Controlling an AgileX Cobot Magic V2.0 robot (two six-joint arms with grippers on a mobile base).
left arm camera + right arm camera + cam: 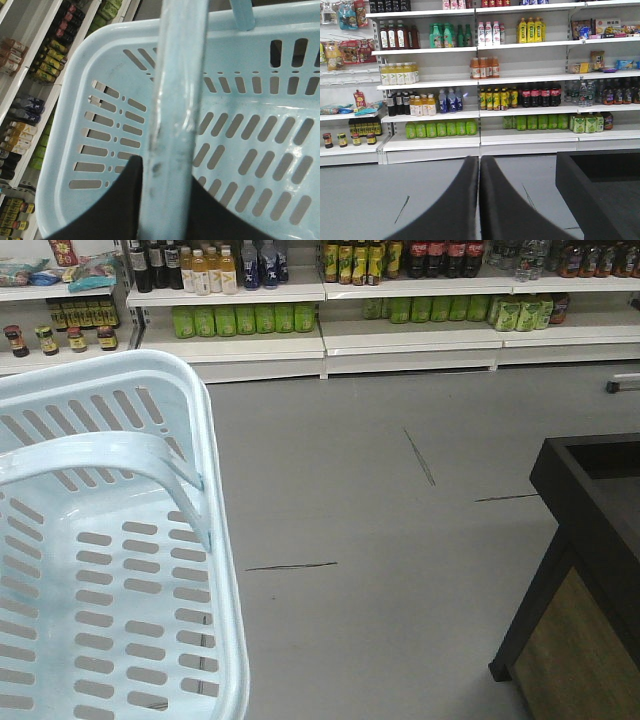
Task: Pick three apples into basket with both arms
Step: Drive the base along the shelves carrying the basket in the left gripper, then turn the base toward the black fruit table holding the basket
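The pale blue basket [215, 540] fills the lower left of the front view, held off the floor, with nothing inside it. Its flat swing handle [175, 100] runs up the middle of the left wrist view, and my left gripper [167, 172] is shut on that handle, one black finger on each side. Through the slots in the basket's bottom [240, 145] I see only floor. My right gripper [479, 162] is shut with nothing in it, its two black fingers pressed together, pointing at the shelves. The three apples are out of view.
Store shelves [320, 335] with bottles and cans line the far wall across grey floor [380, 520]. A dark wooden display stand [590, 570] stands at the right, its black rim [575, 185] close to the right gripper.
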